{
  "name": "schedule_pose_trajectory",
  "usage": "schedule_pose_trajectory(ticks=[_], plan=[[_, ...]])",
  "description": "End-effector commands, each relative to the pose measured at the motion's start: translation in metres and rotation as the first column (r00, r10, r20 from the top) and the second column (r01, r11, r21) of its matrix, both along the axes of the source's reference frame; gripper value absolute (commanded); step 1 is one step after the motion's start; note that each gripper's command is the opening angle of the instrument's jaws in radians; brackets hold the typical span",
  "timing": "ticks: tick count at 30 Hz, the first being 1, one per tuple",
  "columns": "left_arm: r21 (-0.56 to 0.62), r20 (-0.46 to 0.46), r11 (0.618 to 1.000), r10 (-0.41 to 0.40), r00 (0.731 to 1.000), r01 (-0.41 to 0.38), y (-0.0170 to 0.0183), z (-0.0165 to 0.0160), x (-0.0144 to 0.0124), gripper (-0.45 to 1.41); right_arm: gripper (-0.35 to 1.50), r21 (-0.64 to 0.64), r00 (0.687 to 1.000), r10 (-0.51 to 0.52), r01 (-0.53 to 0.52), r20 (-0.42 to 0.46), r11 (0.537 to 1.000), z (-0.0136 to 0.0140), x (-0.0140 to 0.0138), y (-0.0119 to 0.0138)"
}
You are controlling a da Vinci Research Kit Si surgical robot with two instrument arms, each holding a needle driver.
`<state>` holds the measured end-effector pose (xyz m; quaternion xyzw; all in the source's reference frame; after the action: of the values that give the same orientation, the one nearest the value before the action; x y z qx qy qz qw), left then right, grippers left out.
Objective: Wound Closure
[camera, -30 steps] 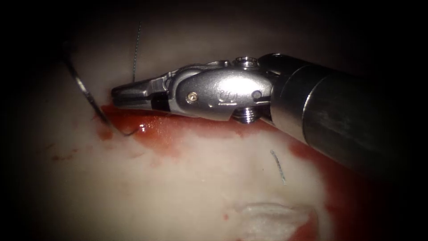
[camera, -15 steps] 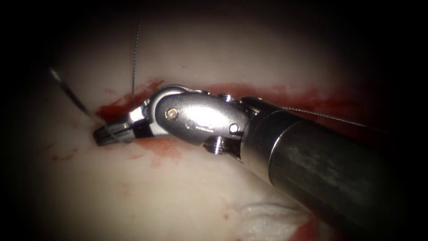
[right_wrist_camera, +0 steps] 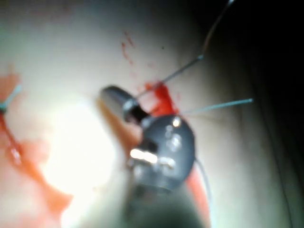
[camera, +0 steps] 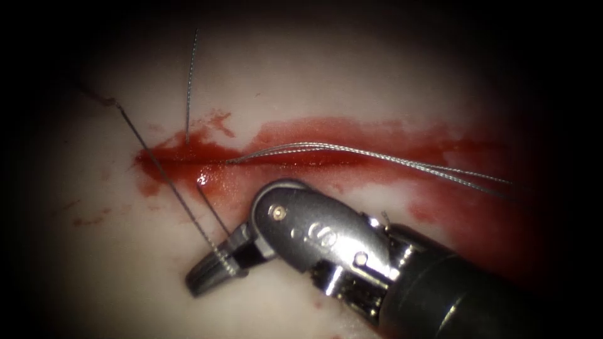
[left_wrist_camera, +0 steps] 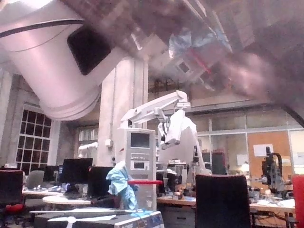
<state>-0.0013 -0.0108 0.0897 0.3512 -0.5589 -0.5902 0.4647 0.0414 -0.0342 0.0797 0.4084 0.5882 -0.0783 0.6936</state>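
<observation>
Tissue (camera: 352, 81), a pale slab of pork belly, carries a long cut (camera: 301, 157) running across the endoscope view, and red fluid (camera: 452, 201) is pooled along and below it.

**Right tool.** The right tool (camera: 204, 282), a silver wristed needle driver on a dark shaft, enters from the right. Its tip sits on the near side of the cut, beneath the cut's left end. The jaws are closed on the thread, some way behind the needle (camera: 166, 179). The grip looks chosen to draw the thread through the tissue.

**Needle.** From the jaws the thread runs up and to the left, crossing over the left end of the cut to the needle. This thread reads as nearly straight, probably because it is pulled taut. Along its visible length it appears clear of the tissue.

**Thread.** Grey braided thread (camera: 377, 154) lies in two strands along the cut and leads off to the right. A further strand (camera: 190, 81) rises from the cut's left end.

**Limits of view.**
- The needle's far end fades into shadow, so its full length is uncertain.
- A short dark line (camera: 213, 210) beside the held thread may be its shadow or another strand.
- The right wrist view shows the right tool (right_wrist_camera: 111, 95) blurred, and the exact grip point is unclear.
</observation>
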Motion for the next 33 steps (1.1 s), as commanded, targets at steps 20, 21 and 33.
schedule_pose_trajectory(ticks=[20, 21, 33], plan=[[-0.192, -0.722, 0.936, 0.070, 0.689, -0.296, -0.0006, 0.0036, 0.0011, -0.45, -0.35, 0.290, 0.908, -0.257, 0.161, 0.331, 0.943, -0.0038, -0.0097, -0.0026], [-0.199, -0.755, 0.925, 0.066, 0.653, -0.323, -0.0007, 0.0038, 0.0012, -0.45, -0.35, 0.295, 0.908, -0.252, 0.153, 0.335, 0.943, -0.0039, -0.0110, -0.0025], [-0.197, -0.841, 0.909, 0.036, 0.541, -0.367, -0.0005, 0.0047, 0.0026, -0.45, -0.35, 0.324, 0.900, -0.211, 0.084, 0.381, 0.942, -0.0047, -0.0180, -0.0019]])
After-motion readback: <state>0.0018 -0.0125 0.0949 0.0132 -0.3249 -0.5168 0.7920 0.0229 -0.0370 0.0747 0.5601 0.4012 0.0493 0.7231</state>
